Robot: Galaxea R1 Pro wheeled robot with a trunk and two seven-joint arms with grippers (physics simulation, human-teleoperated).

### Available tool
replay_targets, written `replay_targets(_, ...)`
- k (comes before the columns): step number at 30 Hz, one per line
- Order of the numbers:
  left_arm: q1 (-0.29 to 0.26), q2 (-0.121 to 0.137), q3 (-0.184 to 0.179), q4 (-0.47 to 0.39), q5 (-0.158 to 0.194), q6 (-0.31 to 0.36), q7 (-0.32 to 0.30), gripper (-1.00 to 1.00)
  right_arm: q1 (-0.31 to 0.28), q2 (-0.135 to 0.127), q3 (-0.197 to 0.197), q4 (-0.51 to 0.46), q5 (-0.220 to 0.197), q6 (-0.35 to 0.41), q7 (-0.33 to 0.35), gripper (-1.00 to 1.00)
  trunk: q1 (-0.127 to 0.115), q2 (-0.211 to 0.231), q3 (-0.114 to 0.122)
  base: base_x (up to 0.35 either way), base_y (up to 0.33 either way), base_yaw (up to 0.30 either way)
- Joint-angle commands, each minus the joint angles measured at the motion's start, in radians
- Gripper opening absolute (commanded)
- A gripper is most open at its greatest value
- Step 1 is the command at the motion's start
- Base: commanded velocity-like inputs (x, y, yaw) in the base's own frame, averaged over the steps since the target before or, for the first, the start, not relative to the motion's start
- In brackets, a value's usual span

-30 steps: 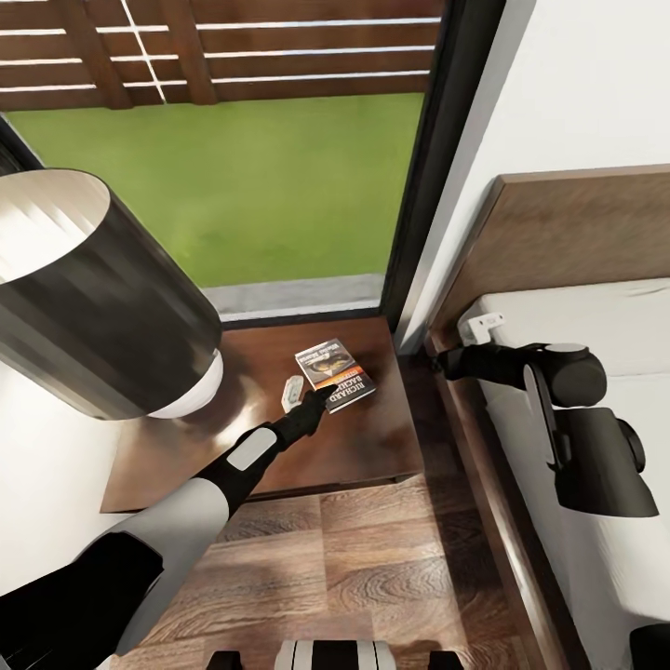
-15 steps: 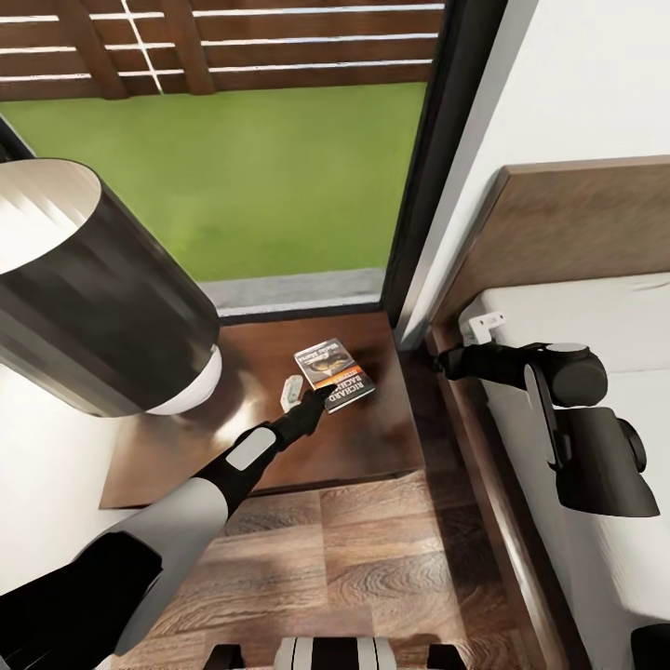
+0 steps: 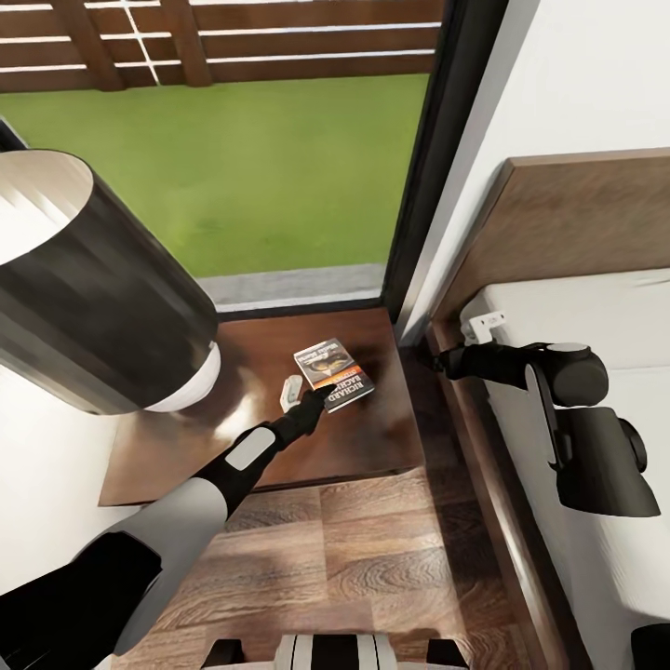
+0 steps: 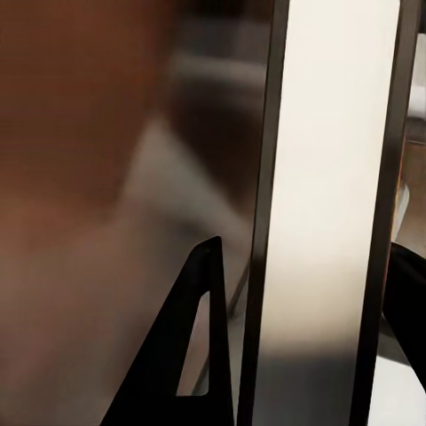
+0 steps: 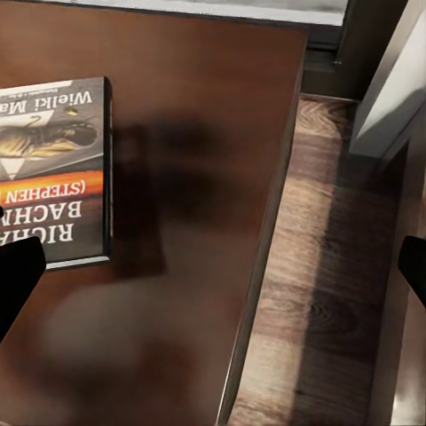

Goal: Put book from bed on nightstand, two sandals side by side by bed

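Book: the small dark paperback with the orange band and white lettering (image 3: 334, 374) is held by the left gripper above the glossy reddish-brown wooden nightstand (image 3: 372, 437), toward its back half, cover up. In the right wrist view the paperback (image 5: 53, 177) hangs above the same dark top.

Left claw: the black left gripper (image 3: 300, 396) is down at the paperback's near corner, its tips right against the edge. One black fingertip (image 3: 292, 391) stands on each side of the book. It is pinching the book, not merely touching it. The left wrist view shows the book's pale page edge and dark covers between two black fingers.

Right claw: the right gripper (image 3: 437, 358) hangs over the strip between nightstand and bed, well apart from the book. In the right wrist view its two black fingertips (image 5: 18, 275) stand far apart at either edge, spread wide, nothing between them.

Bed: dark brown wooden frame and headboard (image 3: 568, 223) with off-white mattress (image 3: 605, 326), just right of the nightstand.

Lamp: a big black-and-white cylindrical shade (image 3: 93, 288) looms over the nightstand's left part.

Floor: brown wood planks (image 3: 372, 558) in front.

Window: dark-framed glass (image 3: 279, 167), green lawn and a brown slatted fence behind.
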Motion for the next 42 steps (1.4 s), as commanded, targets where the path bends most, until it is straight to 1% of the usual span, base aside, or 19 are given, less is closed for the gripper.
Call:
replay_targets(1,-0.001,0.001,-0.004,0.001,0.010,0.003,-0.004,-1.00,-0.001,-0.001,0.000,-0.001,0.010,0.003,0.009,1.00,0.000,0.000,-0.001,0.000,0.000,0.000)
replay_targets(13,-0.001,0.003,-0.006,0.003,0.010,0.005,-0.031,-1.00,0.001,-0.001,0.000,-0.001,0.009,0.003,0.010,1.00,0.000,0.000,-0.005,0.000,0.000,0.000)
replay_targets(35,-0.001,0.004,-0.006,0.003,0.010,0.005,-0.063,-1.00,0.001,-0.001,0.003,-0.001,0.009,0.003,0.014,1.00,0.000,0.000,-0.036,0.000,0.000,0.000)
replay_targets(42,-0.001,0.004,-0.006,0.003,0.010,0.005,-0.066,-1.00,0.001,-0.001,0.003,-0.001,0.009,0.003,0.017,1.00,0.000,0.000,-0.042,0.000,0.000,0.000)
